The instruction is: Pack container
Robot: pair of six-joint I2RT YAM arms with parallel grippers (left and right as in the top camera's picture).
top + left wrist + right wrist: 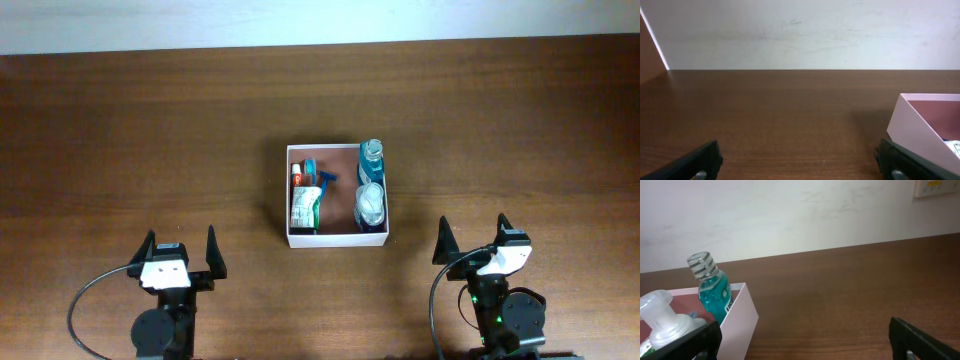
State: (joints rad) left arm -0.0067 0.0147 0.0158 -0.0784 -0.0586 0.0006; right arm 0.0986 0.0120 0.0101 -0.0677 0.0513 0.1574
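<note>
While container (pixel 337 239) is sitting packed mid-frame, left pincer (pixel 181 240) and right pincer (pixel 473 226) are hanging released, empty; keeping clear looks wise.

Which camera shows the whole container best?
The overhead view: the container shows whole, all four walls. The left wrist view catches just a corner at its right edge, the right wrist view a corner lower left.

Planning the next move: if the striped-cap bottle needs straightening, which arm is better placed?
Right, probably. The striped-cap bottle leans at the container's far right corner, nearer the right gripper than the left gripper.
</note>
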